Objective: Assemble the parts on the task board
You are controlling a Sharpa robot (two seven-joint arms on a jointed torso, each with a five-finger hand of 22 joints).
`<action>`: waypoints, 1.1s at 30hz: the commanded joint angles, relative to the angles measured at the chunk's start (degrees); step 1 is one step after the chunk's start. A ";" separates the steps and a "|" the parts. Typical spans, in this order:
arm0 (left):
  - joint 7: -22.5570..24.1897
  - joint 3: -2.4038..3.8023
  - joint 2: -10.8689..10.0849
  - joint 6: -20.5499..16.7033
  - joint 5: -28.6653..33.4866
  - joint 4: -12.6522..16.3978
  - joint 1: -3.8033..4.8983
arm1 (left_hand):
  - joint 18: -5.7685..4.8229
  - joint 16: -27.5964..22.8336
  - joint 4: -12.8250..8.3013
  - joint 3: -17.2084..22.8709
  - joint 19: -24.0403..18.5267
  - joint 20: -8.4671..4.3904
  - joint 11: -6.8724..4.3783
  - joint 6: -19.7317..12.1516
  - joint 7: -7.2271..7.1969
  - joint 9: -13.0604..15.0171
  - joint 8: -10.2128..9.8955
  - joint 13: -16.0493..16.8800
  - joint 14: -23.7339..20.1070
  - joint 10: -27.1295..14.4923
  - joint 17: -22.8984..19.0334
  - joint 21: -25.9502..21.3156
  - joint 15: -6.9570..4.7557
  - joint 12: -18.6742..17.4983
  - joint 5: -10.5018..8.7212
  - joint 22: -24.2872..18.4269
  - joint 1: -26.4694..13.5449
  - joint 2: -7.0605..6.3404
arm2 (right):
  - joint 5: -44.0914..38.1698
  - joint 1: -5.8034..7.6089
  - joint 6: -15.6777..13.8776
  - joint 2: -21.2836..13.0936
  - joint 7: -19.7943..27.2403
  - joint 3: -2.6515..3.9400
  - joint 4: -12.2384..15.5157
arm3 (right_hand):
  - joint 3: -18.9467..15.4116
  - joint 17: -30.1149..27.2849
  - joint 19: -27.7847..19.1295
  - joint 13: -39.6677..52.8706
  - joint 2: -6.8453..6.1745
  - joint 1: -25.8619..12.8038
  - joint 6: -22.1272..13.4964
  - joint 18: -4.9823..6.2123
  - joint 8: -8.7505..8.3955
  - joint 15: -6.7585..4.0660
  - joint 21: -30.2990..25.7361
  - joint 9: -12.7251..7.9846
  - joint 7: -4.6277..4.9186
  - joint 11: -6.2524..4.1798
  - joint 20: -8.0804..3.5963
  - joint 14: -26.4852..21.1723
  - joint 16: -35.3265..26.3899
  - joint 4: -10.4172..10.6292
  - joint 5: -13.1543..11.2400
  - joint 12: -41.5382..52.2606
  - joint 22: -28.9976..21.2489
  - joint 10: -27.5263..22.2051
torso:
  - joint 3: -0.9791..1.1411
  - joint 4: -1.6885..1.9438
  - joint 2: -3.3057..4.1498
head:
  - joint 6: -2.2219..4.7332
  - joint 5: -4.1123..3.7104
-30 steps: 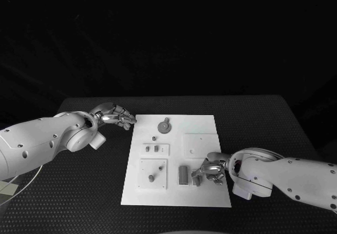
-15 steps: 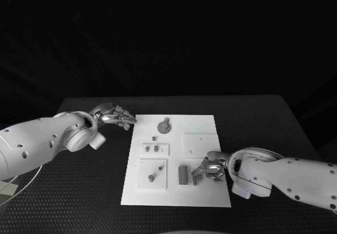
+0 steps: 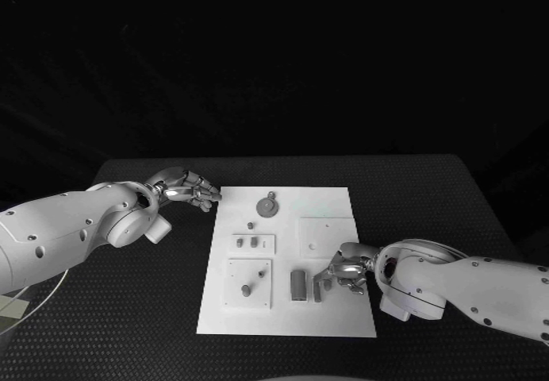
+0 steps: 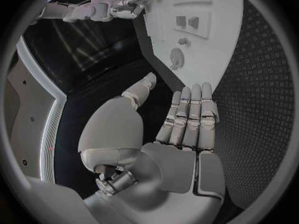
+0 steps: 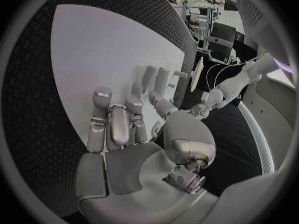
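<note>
The white rectangular task board [image 3: 286, 262] lies in the middle of the black textured worktop [image 3: 446, 198], its long sides running from the near edge toward the far edge. On it sit several small grey parts: a round grey disc with a short stem [image 3: 268, 206] near the board's far edge, two little grey pegs on a small white plate [image 3: 254, 242] midway along the board's left side, a larger square white plate with grey pieces [image 3: 251, 282] toward its near-left corner, and an upright dark grey block [image 3: 298, 284] near the middle of the near half. The right hand [image 3: 347, 274] is down over the board's right side, its fingers [image 3: 329, 279] curled close beside that block and a slim grey pin [image 3: 317, 290] next to it; from the head view I cannot tell whether they actually pinch the pin or only touch it, and the right wrist view shows fingers [image 5: 118, 124] bent toward the board with nothing plainly between them. The left hand [image 3: 189, 189] waits at the board's far-left corner, fingers [image 4: 190, 117] straight, together and holding nothing. The step in hand looks like picking or seating a part by the grey block; the next move calls for a sure pinch on the pin and a straight, steady lowering into its seat.
</note>
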 commanded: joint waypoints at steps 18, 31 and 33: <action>0.56 0.01 0.04 0.74 -0.33 0.08 0.04 | 1.09 -0.41 0.14 0.05 -0.44 0.03 0.15 -0.32 -0.15 -0.08 0.30 -0.10 0.29 0.11 0.18 0.07 0.00 0.06 -0.22 -0.09 0.06 -0.02 | -8.14 -0.07 14.41 -1.55 2.92 -0.03 3.07 | 2.08 -1.01 0.39 -0.23 -6.38 6.52 -0.44 0.42 0.10 -0.34 0.16 0.23 0.35 -0.04 -0.43 -0.35 -0.16 -2.29 0.14 -0.64 0.80 -0.07 | 0.01 -0.05 0.00 | -0.11 -0.16; 0.52 0.01 0.04 0.77 -0.33 0.06 0.04 | 1.09 -0.43 0.10 0.03 -0.43 0.04 0.16 -0.32 -0.14 -0.09 0.32 -0.11 0.30 0.12 0.22 0.08 0.01 0.06 -0.22 -0.09 0.10 -0.01 | -11.37 -0.23 13.19 -0.51 1.94 -0.04 1.97 | 2.13 -0.98 0.52 -0.29 -6.51 6.41 -0.43 0.42 0.10 -0.25 0.03 0.27 0.39 0.00 -0.23 -0.25 -0.17 -1.21 0.13 -0.73 0.72 -0.01 | 0.02 0.02 0.02 | -0.18 -0.22; 0.51 0.01 0.05 0.79 -0.33 0.05 0.04 | 1.08 -0.44 0.10 0.02 -0.42 0.04 0.16 -0.32 -0.14 -0.09 0.32 -0.11 0.31 0.13 0.23 0.08 0.01 0.06 -0.22 -0.09 0.10 0.00 | -11.31 -0.25 12.77 -0.40 1.91 -0.04 1.93 | 2.10 -0.97 0.55 -0.30 -6.45 6.20 -0.43 0.42 0.09 -0.24 -0.02 0.29 0.39 0.01 -0.18 -0.22 -0.16 -0.70 0.13 -0.75 0.71 0.01 | 0.02 0.01 0.01 | -0.19 -0.21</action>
